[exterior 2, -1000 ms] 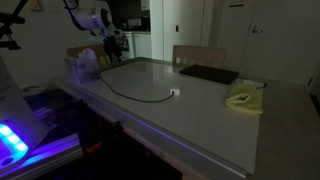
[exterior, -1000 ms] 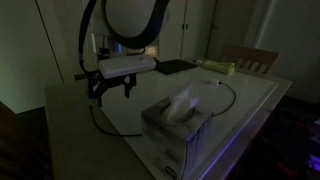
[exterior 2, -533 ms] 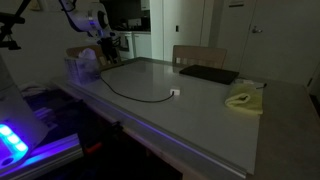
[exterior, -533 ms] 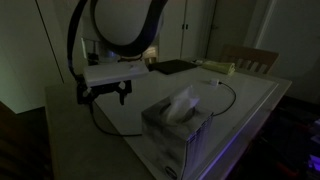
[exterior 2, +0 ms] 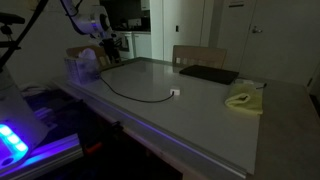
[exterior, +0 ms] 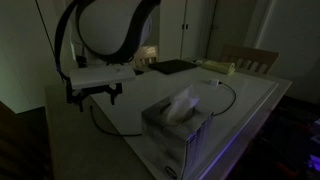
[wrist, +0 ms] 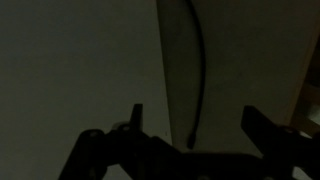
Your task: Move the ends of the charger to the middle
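The charger [exterior: 232, 100] is a thin black cable looping over the white table [exterior: 262, 108]; it also shows in an exterior view [exterior 2: 128, 94]. Its whitish plug [exterior 2: 174, 93] lies near the middle and shows in both exterior views [exterior: 215, 83]. The dark plain end [wrist: 190, 143] lies near the table's edge, and in the wrist view it sits between the fingers of my gripper [wrist: 197, 130]. My gripper [exterior: 92, 96] is open and empty and hovers over that end near the table corner. It is small and dim in an exterior view [exterior 2: 108, 43].
A tissue box [exterior: 176, 126] stands beside the cable and shows in both exterior views [exterior 2: 83, 65]. A flat black pad [exterior 2: 208, 74] and a pale yellow cloth [exterior 2: 243, 99] lie at the far side. A chair [exterior 2: 198, 55] stands behind the table. The room is dark.
My gripper has moved sideways toward the table corner, over the cable's dark end, staying open. The cable has not moved.
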`<state>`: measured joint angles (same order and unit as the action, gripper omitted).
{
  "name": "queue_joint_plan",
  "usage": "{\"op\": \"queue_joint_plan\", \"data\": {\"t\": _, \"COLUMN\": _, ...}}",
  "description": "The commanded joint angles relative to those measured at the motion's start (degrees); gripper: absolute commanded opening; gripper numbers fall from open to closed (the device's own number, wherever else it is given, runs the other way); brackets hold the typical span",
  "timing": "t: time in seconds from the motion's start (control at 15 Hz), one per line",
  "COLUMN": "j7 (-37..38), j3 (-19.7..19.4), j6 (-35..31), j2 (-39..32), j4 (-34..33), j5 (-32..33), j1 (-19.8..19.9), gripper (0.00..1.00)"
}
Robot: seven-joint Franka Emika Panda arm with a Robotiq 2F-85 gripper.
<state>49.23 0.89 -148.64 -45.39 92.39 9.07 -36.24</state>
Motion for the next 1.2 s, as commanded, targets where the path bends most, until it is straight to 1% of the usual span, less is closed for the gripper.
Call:
{"op": "queue_joint_plan", "data": {"t": 0.0, "j7": -3.0, "j3": 0.6, "j6": 0.8, "j2": -4.3, "j4": -5.8, "j5": -1.0, "j1": 0.7, "gripper": 1.0}}
{"op": "queue_joint_plan", "data": {"t": 0.07, "j7": -6.9, "j3": 2.6, "j6": 4.4, "j2": -4.4, "j4": -6.8, "j5": -1.9, "j1": 2.1, "gripper": 1.0}}
{"op": "queue_joint_plan", "data": {"t": 0.13, "j7": -2.4, "j3": -0.2, "j6": 0.9, "j2": -2.7, "j4": -3.5, "j5": -0.9, "j1": -0.2, "gripper": 1.0}}
{"op": "queue_joint_plan", "data": {"t": 0.33, "j7": -5.1, "j3": 0.9, "j6": 2.6, "j2": -3.9, "j4": -5.3, "j5": -1.6, "j1": 0.4, "gripper": 1.0}}
{"op": "queue_joint_plan", "data": {"t": 0.47, "j7": -3.0, "j3": -0.9, "j6": 1.8, "j2": -4.0, "j4": -5.6, "j5": -0.5, "j1": -0.9, "gripper": 1.0}}
{"op": "queue_joint_plan", "data": {"t": 0.67, "j7": 1.0, "j3": -2.1, "j6": -1.7, "j2": -5.4, "j4": -6.6, "j5": -1.6, "j1": -1.6, "gripper": 1.0}}
{"op": "queue_joint_plan", "data": {"t": 0.87, "j7": 5.1, "j3": -2.5, "j6": -4.6, "j2": -7.4, "j4": -8.0, "j5": -2.7, "j1": -1.9, "gripper": 1.0}}
{"op": "queue_joint_plan", "data": {"t": 1.13, "j7": 7.1, "j3": -2.8, "j6": -6.3, "j2": -10.3, "j4": -10.9, "j5": -2.7, "j1": -2.4, "gripper": 1.0}}
